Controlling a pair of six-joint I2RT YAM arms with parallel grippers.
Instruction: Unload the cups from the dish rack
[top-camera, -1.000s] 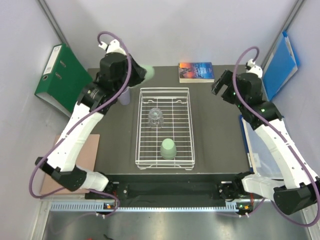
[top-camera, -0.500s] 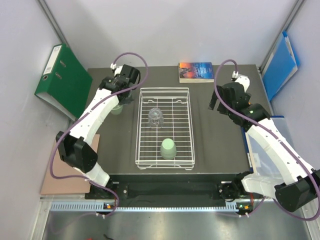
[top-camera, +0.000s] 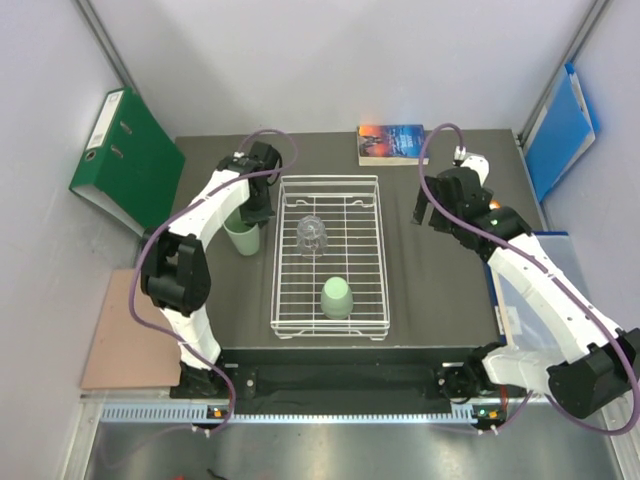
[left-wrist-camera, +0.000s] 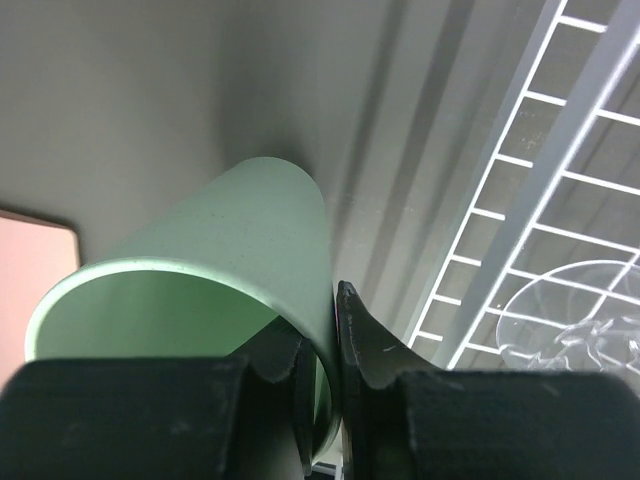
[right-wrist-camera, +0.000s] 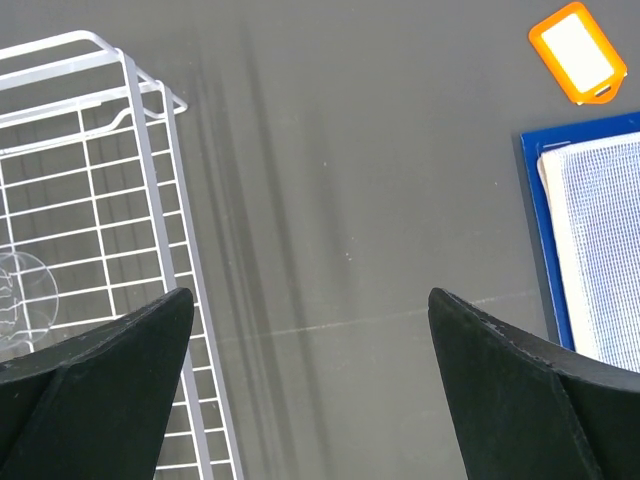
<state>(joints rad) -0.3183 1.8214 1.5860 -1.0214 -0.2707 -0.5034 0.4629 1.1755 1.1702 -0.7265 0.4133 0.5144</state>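
My left gripper (top-camera: 252, 212) is shut on the rim wall of a pale green cup (top-camera: 241, 238), one finger inside and one outside. The cup is upright, mouth up, down at the dark table just left of the white wire dish rack (top-camera: 376, 250). In the left wrist view the cup (left-wrist-camera: 215, 260) fills the left half below the gripper (left-wrist-camera: 322, 330). A clear ribbed glass cup (top-camera: 313, 235) and an upturned pale green cup (top-camera: 337, 297) sit in the rack. My right gripper (top-camera: 424, 210) hangs open over bare table right of the rack, holding nothing (right-wrist-camera: 310, 330).
A green binder (top-camera: 125, 160) leans at the far left, above a brown board (top-camera: 130, 330). A book (top-camera: 392, 143) lies behind the rack. A blue folder (top-camera: 560, 130) leans against the right wall. In the right wrist view, an orange tag (right-wrist-camera: 578, 50) and a blue-edged pad (right-wrist-camera: 600, 230) lie nearby.
My left arm has swung down from a raised pose, carrying the green cup to the table left of the rack. The right arm has come down a little, still open.
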